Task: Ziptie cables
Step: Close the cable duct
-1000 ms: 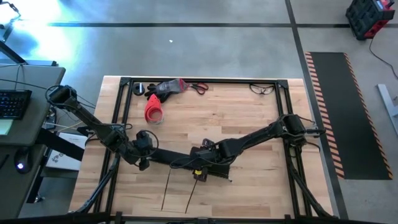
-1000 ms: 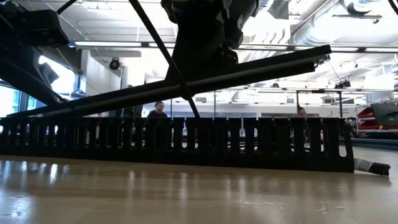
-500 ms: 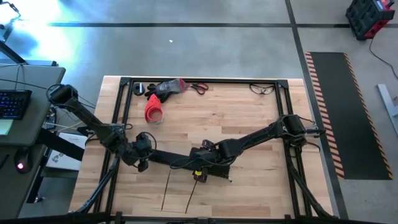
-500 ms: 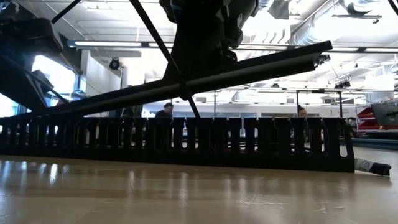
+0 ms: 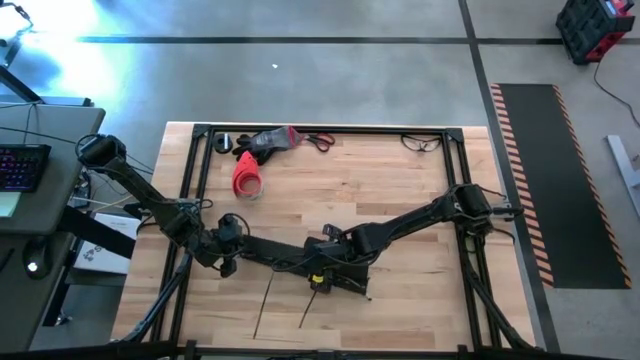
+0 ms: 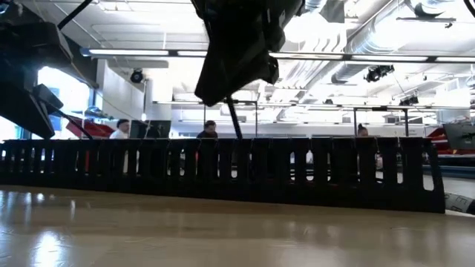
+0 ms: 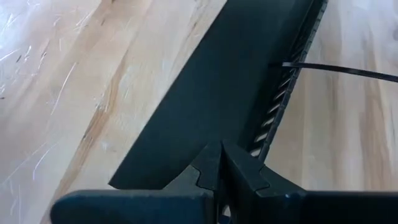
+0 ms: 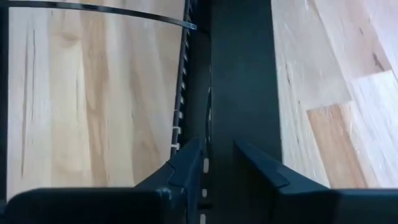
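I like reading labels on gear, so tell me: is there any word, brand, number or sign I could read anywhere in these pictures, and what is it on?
None can be read.
The red and black tool at the table's far edge: any marking is too small to tell.
The red and black case on the floor: no lettering can be made out.
The black slotted channel and the wooden table show no writing.

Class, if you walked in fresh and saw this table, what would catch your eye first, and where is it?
Two dark arms meet over a long black slotted channel at the table's near middle, the left tool shut on its flat black cover strip. Next comes the red roll at the far left, below scissors on the far edge.
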